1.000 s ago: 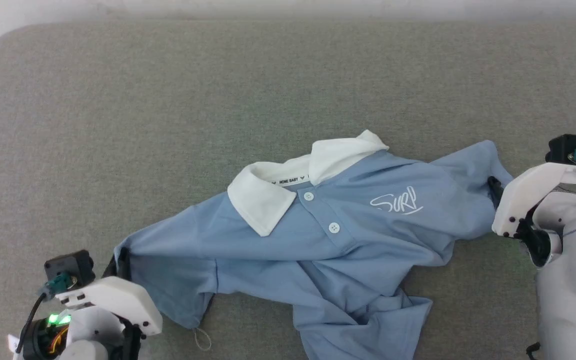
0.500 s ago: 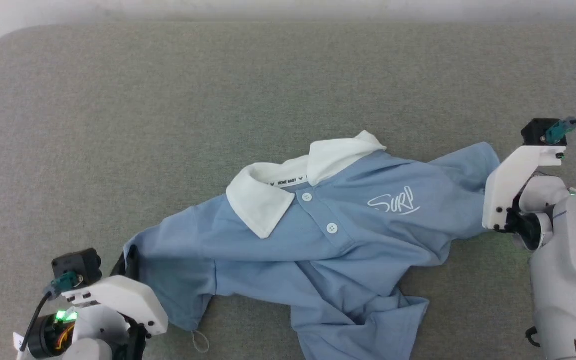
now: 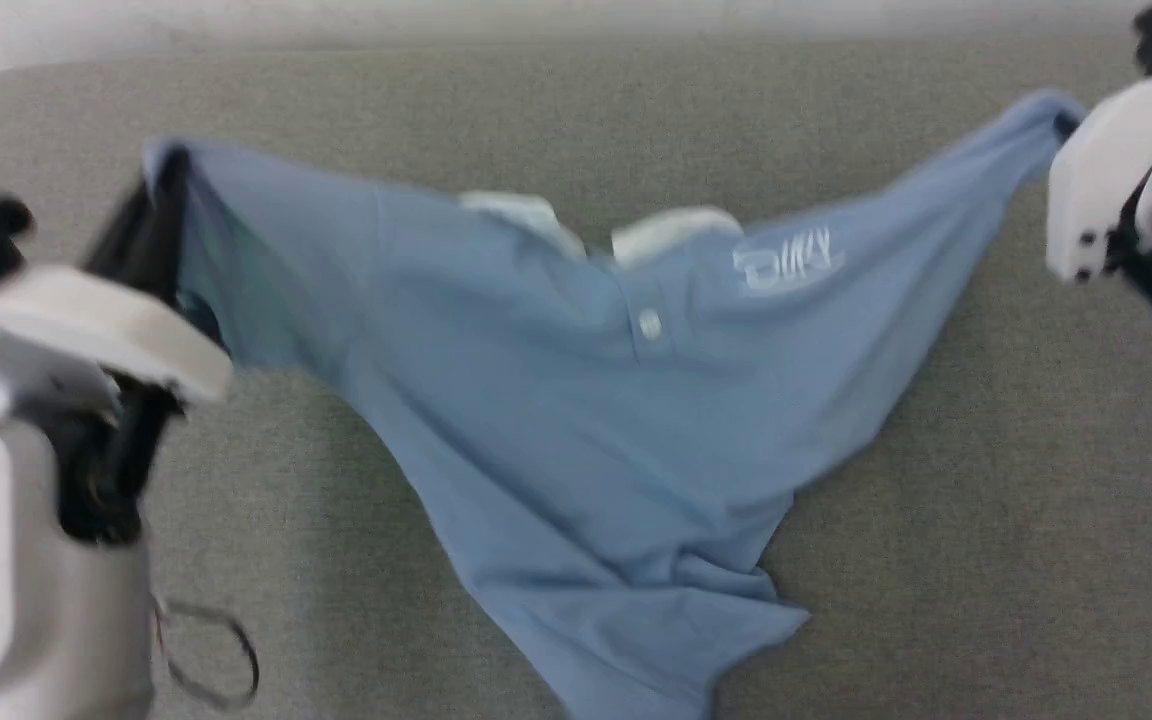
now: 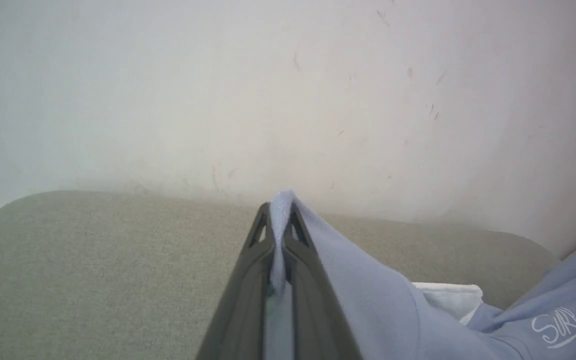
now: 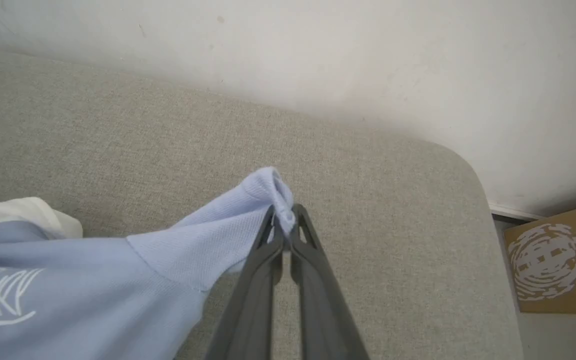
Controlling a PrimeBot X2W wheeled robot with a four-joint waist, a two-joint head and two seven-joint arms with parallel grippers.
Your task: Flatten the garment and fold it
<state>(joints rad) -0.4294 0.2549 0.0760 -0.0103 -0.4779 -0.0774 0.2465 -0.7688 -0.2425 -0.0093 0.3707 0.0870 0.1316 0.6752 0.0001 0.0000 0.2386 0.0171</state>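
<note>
Light blue polo shirt (image 3: 586,450), stretched taut for flattening. Left claw (image 4: 280,210), right claw (image 5: 284,212): each clamps a sleeve (image 5: 238,220).

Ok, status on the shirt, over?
Left gripper, right gripper both shut on sleeve ends. Garment stretched between them, hem sagging. Nothing seen in the way.

The light blue short-sleeved polo shirt (image 3: 576,450) is matt, finely ribbed knit cloth between smooth dark plastic fingers (image 5: 260,280); below them the grey tabletop (image 3: 536,110) is coarse woven fabric.
</note>
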